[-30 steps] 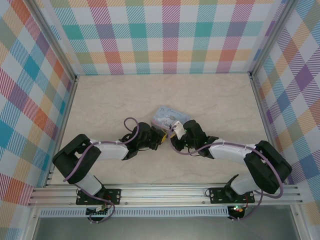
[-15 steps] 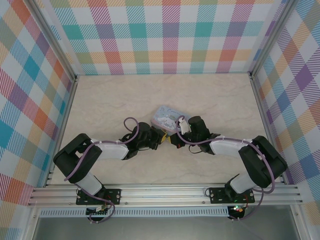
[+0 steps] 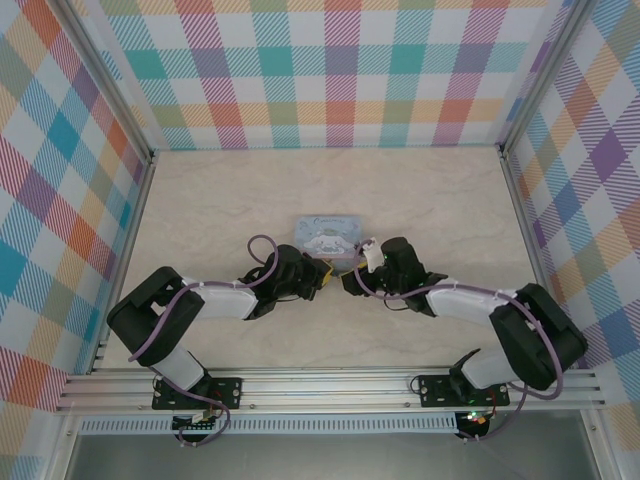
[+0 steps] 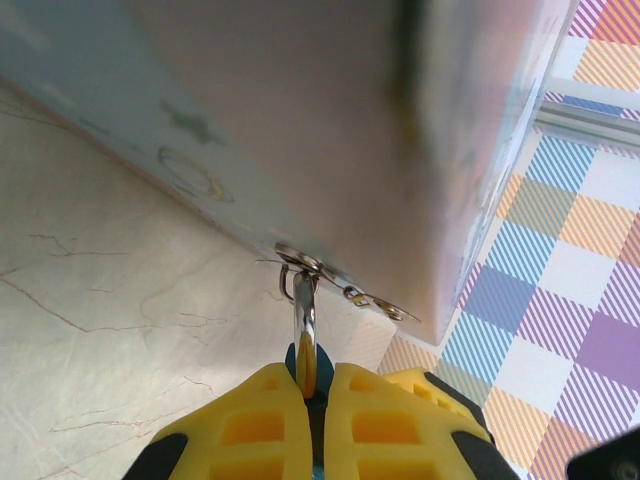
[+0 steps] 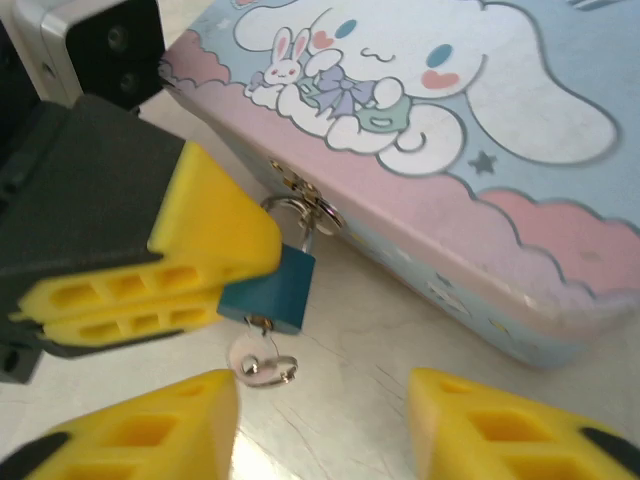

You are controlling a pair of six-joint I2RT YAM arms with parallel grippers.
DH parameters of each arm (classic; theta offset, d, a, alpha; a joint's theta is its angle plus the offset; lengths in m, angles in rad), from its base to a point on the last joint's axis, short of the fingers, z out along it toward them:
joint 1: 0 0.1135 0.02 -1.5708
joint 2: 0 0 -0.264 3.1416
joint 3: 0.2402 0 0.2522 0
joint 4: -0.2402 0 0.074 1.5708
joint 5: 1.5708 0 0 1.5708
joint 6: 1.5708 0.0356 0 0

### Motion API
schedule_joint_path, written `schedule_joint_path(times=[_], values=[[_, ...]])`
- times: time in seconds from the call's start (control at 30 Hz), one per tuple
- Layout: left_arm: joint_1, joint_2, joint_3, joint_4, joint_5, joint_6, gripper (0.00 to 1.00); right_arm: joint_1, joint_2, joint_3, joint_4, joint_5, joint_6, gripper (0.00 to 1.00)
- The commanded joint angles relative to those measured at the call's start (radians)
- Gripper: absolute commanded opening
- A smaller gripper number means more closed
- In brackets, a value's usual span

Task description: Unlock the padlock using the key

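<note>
— Left side first. What have you got?
— My left claw (image 4: 318, 385) is clamped on the small teal padlock with a thin silver shackle (image 5: 268, 288). It holds the lock just off the front of the light-blue tin box with a cartoon picture (image 5: 430, 130). The shackle loops through the tin's hasp (image 5: 300, 195).
— And below the lock?
— A small silvery key with a ring (image 5: 258, 362) hangs from the padlock's underside. It looks seated in the keyhole, just above the pale marbled surface (image 5: 360, 350).
— Right side?
— My right claw (image 5: 325, 425) stands open, nothing between the pads, just beneath the key.
— Which step, then?
— Turning the key, I judge. Next move: close the right claw on the key's bow and twist, with the left bracing the body. Small target, so the pinch must be square. Whether the shackle has released, I cannot tell.
</note>
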Motion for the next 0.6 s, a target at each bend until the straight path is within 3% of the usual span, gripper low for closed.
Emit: schedule_joint_path(times=[0.0,0.2,0.37,0.57], values=[[0.009,-0.013,0.0,0.007,0.011,0.014,0.0,0.075,-0.071,-0.041,-0.003,0.173,-0.108,0.57],[0.04,-0.045,-0.005,-0.022,0.038,0.047,0.0,0.185,-0.142,-0.074,0.028,0.359,-0.249,0.76],[0.072,-0.068,-0.011,-0.032,0.065,0.068,0.0,0.246,-0.128,-0.118,0.138,0.438,-0.467,0.9],[0.088,-0.091,-0.006,-0.053,0.084,0.092,0.0,0.299,-0.002,-0.092,0.277,0.53,-0.59,0.93]])
